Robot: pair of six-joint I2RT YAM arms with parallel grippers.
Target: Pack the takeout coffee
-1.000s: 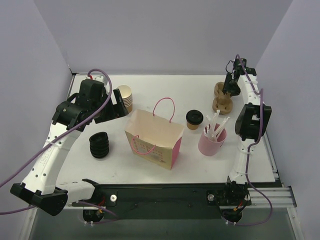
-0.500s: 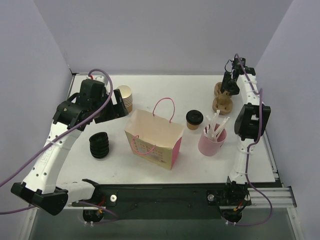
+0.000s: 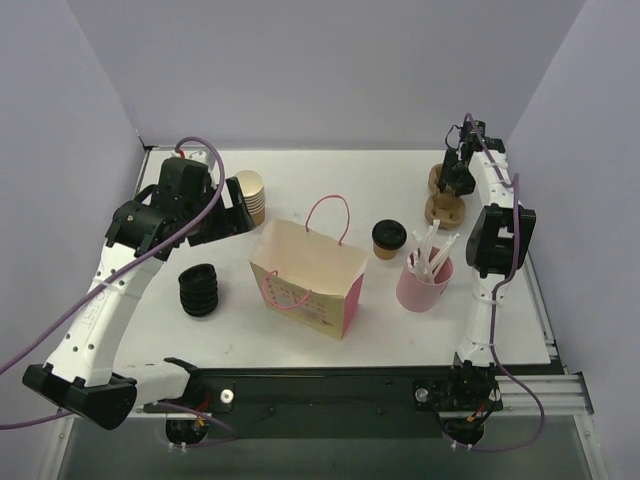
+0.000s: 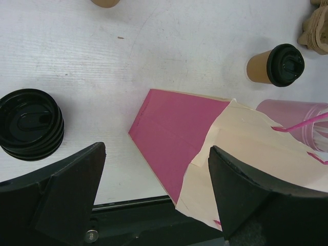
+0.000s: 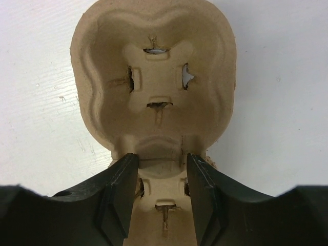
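Straddling the pulp carrier's (image 5: 154,102) middle ridge, well right of the paper bag (image 3: 310,270), the right gripper (image 5: 161,161) is showing fingers narrowly apart; I cannot tell if they are pinching. The takeout coffee (image 3: 388,238) is standing just right of the bag, and the left gripper (image 4: 156,154) is hovering wide open to the left of it. A slipping carrier is threatening to topple the coffee.

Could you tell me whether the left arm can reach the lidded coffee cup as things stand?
Probably not directly: the paper bag stands between the left gripper and the coffee cup, so it would need to pass over or behind the bag.
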